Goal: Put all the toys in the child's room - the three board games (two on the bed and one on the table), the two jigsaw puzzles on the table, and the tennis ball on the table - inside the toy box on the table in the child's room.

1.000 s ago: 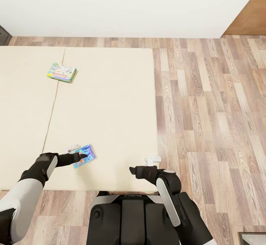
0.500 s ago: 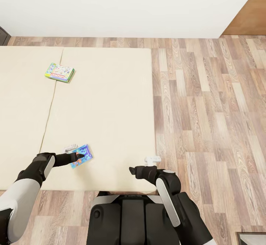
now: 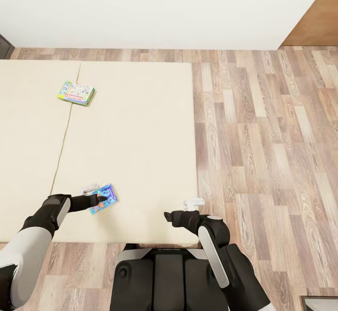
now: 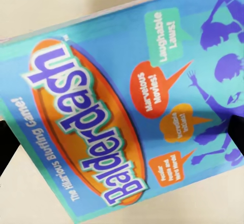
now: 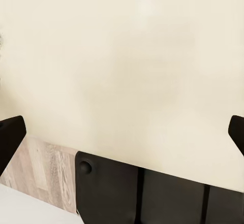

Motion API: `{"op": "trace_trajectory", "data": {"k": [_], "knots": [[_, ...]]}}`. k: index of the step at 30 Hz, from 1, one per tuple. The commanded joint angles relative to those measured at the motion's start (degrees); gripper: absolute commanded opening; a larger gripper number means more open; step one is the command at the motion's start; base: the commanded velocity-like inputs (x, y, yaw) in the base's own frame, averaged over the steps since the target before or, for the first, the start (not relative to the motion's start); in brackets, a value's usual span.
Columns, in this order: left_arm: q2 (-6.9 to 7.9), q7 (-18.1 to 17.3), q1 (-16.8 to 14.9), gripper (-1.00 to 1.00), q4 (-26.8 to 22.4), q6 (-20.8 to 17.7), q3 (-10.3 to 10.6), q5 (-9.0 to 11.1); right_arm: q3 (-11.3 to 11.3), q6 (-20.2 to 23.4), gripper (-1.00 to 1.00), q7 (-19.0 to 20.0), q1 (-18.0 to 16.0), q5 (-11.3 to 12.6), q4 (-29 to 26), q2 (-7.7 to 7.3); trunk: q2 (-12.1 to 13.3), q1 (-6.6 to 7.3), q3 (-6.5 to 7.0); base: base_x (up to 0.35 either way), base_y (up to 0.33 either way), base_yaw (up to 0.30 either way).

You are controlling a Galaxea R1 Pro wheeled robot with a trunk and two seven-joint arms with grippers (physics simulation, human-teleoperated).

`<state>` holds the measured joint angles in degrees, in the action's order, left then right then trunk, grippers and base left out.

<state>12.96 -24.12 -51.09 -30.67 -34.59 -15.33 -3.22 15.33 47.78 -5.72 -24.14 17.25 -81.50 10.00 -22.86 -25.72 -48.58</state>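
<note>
Wood-plank floor [image 3: 263, 128] ran along under a plain white wall [image 3: 155, 5], with a brown panel [image 3: 319, 19] in the corner.

Two board games lie on the one bed [image 3: 141, 128], a small blue one [image 3: 104, 198] near the front edge and a green-edged multicolour one [image 3: 76, 93] farther back, and two grippers, left [image 3: 96, 200] and right [image 3: 170, 217], show.

Head camera looks steeply down over the bed [image 3: 136, 132]; left wrist camera sits close above the blue board game [image 4: 127, 112], right wrist camera faces bare mattress.
</note>
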Motion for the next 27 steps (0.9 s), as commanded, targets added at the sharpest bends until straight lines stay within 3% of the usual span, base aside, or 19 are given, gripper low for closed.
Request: {"op": "trace_trajectory", "data": {"k": [1, 27], "knots": [[-1.8, -0.49, 0.03, 1.0, -0.08, -0.3, -0.32, -0.38, 0.05, 0.21, 1.0, -0.6, -0.03, 0.59, -0.06, 0.0, -0.06, -0.06, -0.04, 0.0, 0.0, 0.0], [-1.8, -0.58, 0.04, 1.0, -0.09, -0.25, -0.35, -0.38, 0.13, 0.21, 1.0, -0.61, -0.03, 0.59, -0.05, 0.0, -0.06, -0.06, 0.44, 0.0, -0.001, 0.0]]}}
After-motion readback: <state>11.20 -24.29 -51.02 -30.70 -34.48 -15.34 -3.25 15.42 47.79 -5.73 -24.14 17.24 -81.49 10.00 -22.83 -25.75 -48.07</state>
